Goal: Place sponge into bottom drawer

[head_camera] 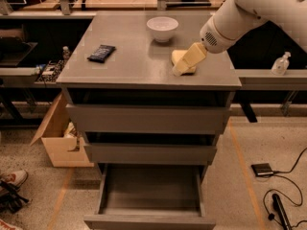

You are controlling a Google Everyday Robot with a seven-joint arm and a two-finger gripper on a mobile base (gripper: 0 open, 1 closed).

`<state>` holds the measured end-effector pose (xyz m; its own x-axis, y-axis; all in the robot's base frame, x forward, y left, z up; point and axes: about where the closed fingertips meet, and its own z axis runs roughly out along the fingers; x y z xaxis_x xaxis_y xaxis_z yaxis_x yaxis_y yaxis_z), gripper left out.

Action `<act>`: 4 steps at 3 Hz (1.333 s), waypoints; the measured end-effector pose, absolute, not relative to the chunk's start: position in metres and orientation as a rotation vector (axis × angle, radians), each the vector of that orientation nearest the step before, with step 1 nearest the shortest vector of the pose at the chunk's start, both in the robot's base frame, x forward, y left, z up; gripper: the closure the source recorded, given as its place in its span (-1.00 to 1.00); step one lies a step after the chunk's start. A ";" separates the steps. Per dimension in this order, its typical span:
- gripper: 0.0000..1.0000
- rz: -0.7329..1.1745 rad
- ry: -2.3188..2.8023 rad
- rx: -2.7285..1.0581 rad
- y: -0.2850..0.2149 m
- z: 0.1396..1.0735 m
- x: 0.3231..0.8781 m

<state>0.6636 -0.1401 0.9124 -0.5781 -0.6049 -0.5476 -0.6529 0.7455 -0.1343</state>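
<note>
The pale yellow sponge (179,56) lies on the grey cabinet top (129,66), near its right front, just in front of the white bowl. My gripper (186,63) reaches in from the upper right on a white arm and sits over the sponge's right side, hiding part of it. The sponge rests on the top, not lifted. The bottom drawer (149,221) is pulled far out and its grey inside is bare.
A white bowl (162,28) and a black packet (101,53) sit on the cabinet top. The two upper drawers stand slightly out. A cardboard box (56,140) is at the left, cables and a small device (263,169) at the right, a shoe (13,178) at far left.
</note>
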 end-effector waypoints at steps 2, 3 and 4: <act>-1.00 0.019 2.468 -0.748 -0.131 0.881 0.721; -1.00 0.017 2.507 -0.716 -0.120 0.867 0.740; -0.68 0.025 2.539 -0.710 -0.111 0.853 0.752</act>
<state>0.7517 -0.1115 0.8530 -0.7391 -0.4814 -0.4712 -0.4907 0.8640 -0.1130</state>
